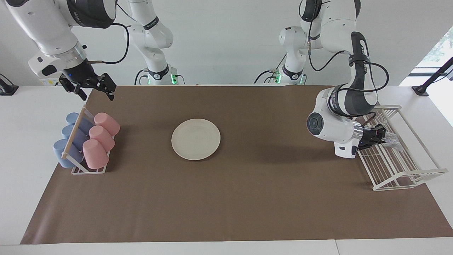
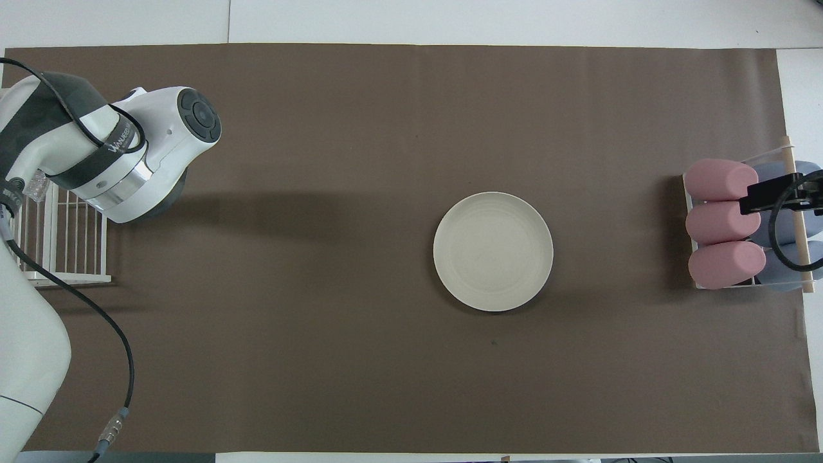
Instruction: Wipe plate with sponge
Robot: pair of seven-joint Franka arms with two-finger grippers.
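The cream-white plate (image 1: 195, 139) (image 2: 493, 251) lies flat in the middle of the brown mat, with nothing on it. My left gripper (image 1: 383, 138) reaches sideways into the white wire rack (image 1: 400, 166) and is shut on the silvery sponge (image 1: 393, 141), low over the rack's bars. In the overhead view the left wrist hides that gripper, and only a bit of the sponge (image 2: 35, 186) shows. My right gripper (image 1: 96, 95) (image 2: 775, 196) hangs open and holds nothing, over the cup rack's robot-side end.
A cup rack (image 1: 86, 170) (image 2: 797, 212) (image 1: 70, 138) with pink cups (image 1: 101, 140) and blue cups stands at the right arm's end. The wire rack (image 2: 64, 244) stands at the left arm's end. A brown mat (image 1: 247, 198) covers the table.
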